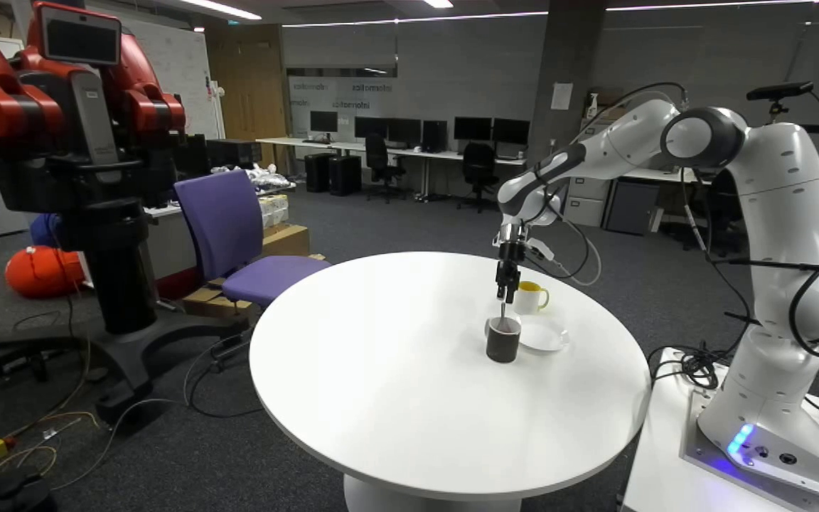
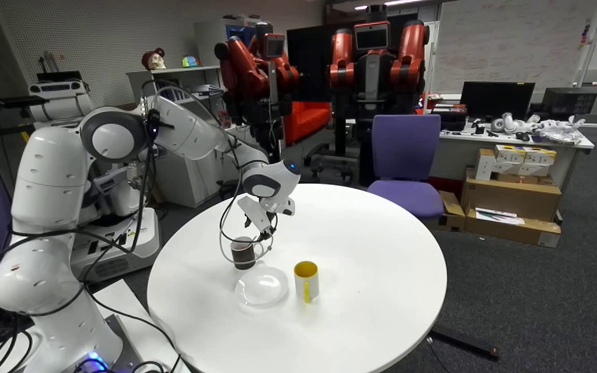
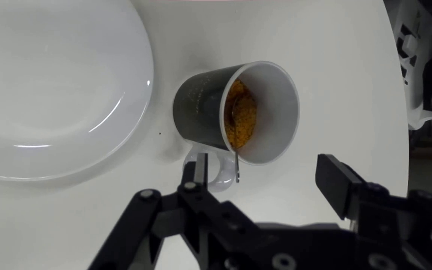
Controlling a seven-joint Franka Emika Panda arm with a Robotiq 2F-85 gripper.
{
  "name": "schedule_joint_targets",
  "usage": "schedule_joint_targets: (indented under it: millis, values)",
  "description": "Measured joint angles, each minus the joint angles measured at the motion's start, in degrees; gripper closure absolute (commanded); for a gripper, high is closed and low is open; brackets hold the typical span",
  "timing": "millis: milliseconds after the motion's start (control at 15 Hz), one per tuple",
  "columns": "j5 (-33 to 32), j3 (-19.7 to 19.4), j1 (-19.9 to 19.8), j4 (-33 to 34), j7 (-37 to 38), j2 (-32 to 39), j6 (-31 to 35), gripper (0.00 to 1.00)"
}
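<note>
Spoon (image 3: 236, 161), mid-frame in the wrist view, stands near the wide-spread, empty gripper (image 3: 264, 167). It leans on the rim of the dark mug (image 3: 204, 107), seemingly steadied by the orange contents (image 3: 246, 116) that only this view reveals. Upper left lies a white plate (image 3: 51, 75); both exterior views add a yellow-lined mug (image 2: 307, 280).

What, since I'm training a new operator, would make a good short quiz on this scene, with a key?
1. Name it: what sticks out over the rim of the dark mug in the wrist view?
2. True or false: the gripper is shut on the dark mug.
3. Choose: what colour is the inside of the white mug beside the plate? A) yellow B) blue C) red

Key:
1. A spoon.
2. False; its jaws stand apart in the wrist view.
3. A.
</note>
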Motion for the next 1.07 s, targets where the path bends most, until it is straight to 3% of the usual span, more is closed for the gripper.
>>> schedule_joint_targets:
  millis: [600, 867, 1067]
  values:
    - [-0.22, -0.53, 0.03, -0.35, 0.05, 0.0, 0.05, 0.32]
    - [-0.26, -0.54, 0.18, -0.35, 0.07, 0.01, 0.12, 0.44]
    - [-0.39, -0.54, 0.31, -0.34, 0.18, 0.06, 0.28, 0.42]
